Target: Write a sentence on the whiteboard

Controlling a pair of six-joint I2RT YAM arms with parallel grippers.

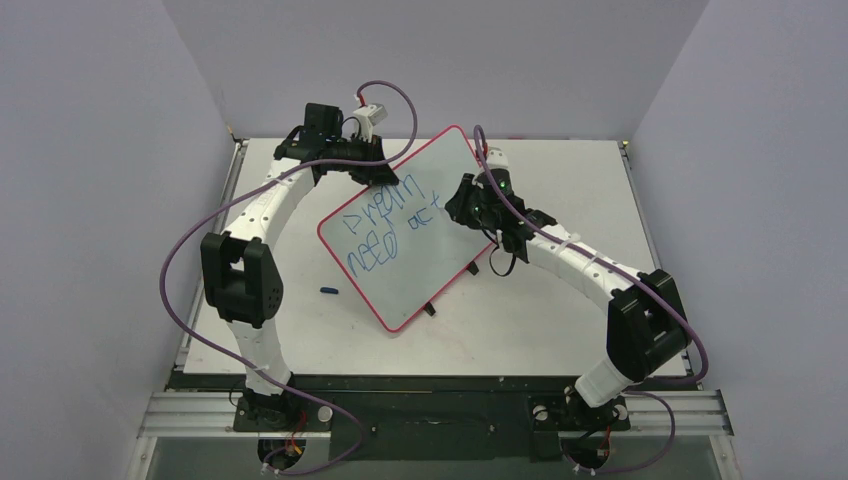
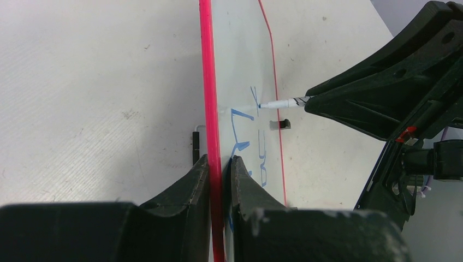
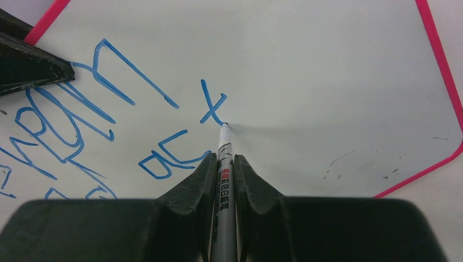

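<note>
The whiteboard (image 1: 440,255), white with a thin red rim, stands tilted over the table. My left gripper (image 1: 385,178) is shut on its upper rim; in the left wrist view the left gripper (image 2: 221,161) pinches the red edge (image 2: 209,82) between both fingers. My right gripper (image 3: 224,158) is shut on a grey marker (image 3: 224,185). The marker's tip touches the board at the foot of a blue "t". The sentence (image 1: 385,225) runs in two rows of wobbly blue letters, and its latest letters (image 3: 164,155) show in the right wrist view. The marker (image 2: 284,102) also shows from the left wrist.
A small blue marker cap (image 1: 330,291) lies on the white table (image 1: 560,330) left of the board. Two black clips (image 1: 431,308) stick out at the board's lower right edge. Grey walls close in on three sides. The right arm (image 1: 590,265) reaches in from the right.
</note>
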